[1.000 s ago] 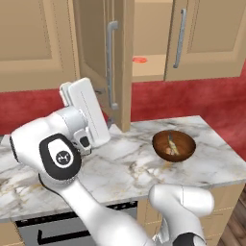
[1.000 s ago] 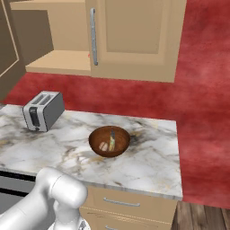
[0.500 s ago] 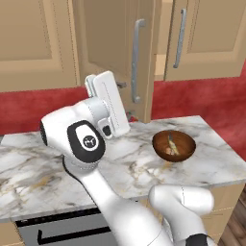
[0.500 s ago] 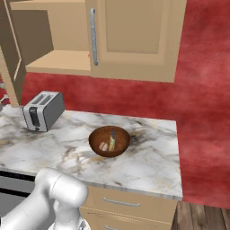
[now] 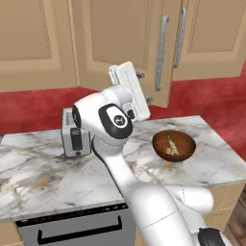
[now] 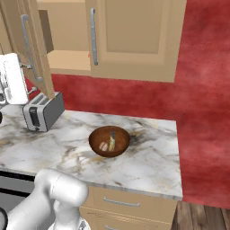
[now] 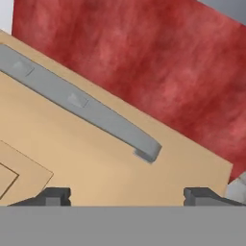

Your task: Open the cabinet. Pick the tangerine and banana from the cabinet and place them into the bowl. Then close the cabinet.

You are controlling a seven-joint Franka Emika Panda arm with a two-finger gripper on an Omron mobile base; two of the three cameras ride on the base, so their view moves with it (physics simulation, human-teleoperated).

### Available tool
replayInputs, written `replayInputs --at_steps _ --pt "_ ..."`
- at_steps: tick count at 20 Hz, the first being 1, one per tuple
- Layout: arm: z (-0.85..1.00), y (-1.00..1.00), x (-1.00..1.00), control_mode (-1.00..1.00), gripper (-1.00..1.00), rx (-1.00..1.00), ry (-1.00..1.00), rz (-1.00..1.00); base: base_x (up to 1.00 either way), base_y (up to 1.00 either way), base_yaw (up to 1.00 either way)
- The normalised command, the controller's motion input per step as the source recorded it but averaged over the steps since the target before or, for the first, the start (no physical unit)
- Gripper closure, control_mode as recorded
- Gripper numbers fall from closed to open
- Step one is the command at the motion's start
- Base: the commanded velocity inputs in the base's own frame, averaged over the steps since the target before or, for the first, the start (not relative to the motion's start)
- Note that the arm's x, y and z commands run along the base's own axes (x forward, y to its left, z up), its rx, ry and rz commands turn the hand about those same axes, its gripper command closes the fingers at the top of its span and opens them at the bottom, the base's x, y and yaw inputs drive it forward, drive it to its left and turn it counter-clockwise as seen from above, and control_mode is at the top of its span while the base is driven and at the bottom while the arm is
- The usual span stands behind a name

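The cabinet's left door stands partly swung out, its silver bar handle near the right door's handle. My gripper is open at the lower end of that handle, fingers pointing at the door face and gripping nothing. In the hand view the handle slants across the tan door just beyond my gripper. The right base view shows the gripper beside the open door's handle. The reddish-brown bowl holds pale yellowish pieces. The tangerine is in the bowl.
A silver toaster stands on the marble counter behind my arm. The cabinet shelf shows through the gap. An appliance front with a bar handle sits below the counter. A red wall lies behind.
The left cabinet door has swung rightward toward closing, hiding the shelf and the flat red ring on it in the left base view. My hand has moved right and up with it, staying by the handle.
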Motion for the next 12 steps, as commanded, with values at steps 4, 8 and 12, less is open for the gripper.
replayInputs --at_steps 4,8,12 --pt "0.02 -0.30 0.87 -1.00 -1.00 0.00 0.00 0.01 0.00 0.00 0.00" --pt "0.00 -0.31 0.83 -1.00 -1.00 0.00 -0.03 0.04 0.00 0.00 0.00" --pt "0.00 -0.34 0.76 -1.00 -1.00 0.00 -0.06 0.06 0.00 0.00 0.00"
